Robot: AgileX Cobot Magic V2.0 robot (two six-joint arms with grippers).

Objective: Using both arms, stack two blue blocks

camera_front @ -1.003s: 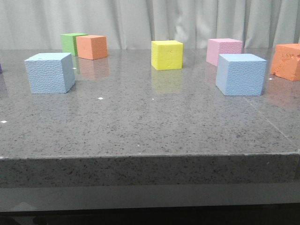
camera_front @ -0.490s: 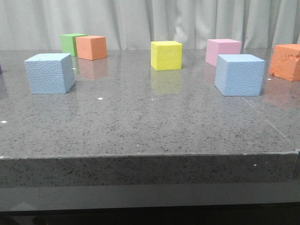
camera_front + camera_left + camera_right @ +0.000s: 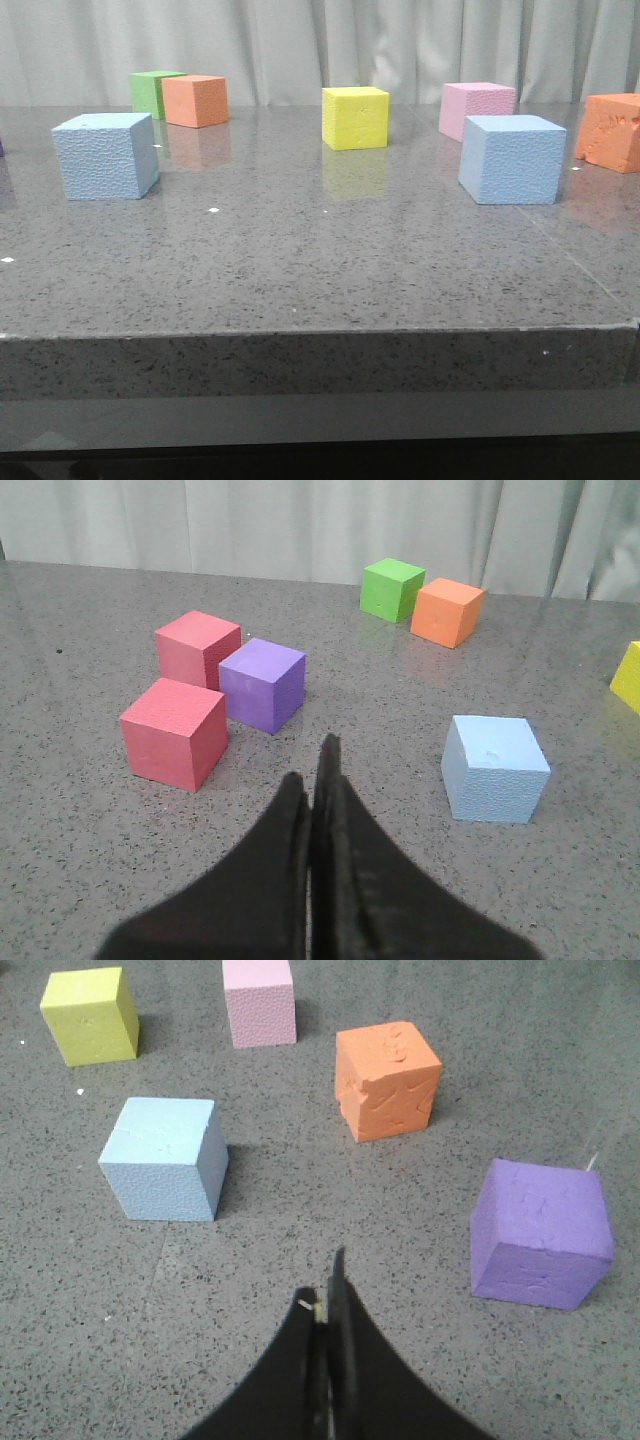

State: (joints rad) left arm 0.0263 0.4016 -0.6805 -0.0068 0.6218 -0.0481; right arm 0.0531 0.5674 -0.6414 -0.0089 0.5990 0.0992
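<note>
The left hand (image 3: 312, 780) is seen with its dark fingers pressed together and nothing between them, held above the bench (image 3: 380, 870); the right hand (image 3: 325, 1305) is likewise closed to a narrow point and empty. In the left wrist view, one blue block (image 3: 494, 769) lies at about three o'clock from the left fingertips, apart from them, with two red cubes (image 3: 175, 732) and a purple cube (image 3: 262, 684) at about ten to eleven o'clock. In the right wrist view, the other blue block (image 3: 164, 1158) lies at about ten o'clock from the right fingertips, and a faint stepped line is seen across its top face. In the front view the two blocks (image 3: 106, 155) (image 3: 511, 159) stand well apart, near nine and three o'clock of the bench, with a yellow cube (image 3: 355, 117) between and beyond them. The blocks are judged to be light foam, slightly yielding, with pebbled faces that should give good grip and little risk of slipping or breakage. A hold across two opposite side faces, near mid-height, is judged best, with only gentle squeeze needed. No brand, label or writing can be read anywhere.
</note>
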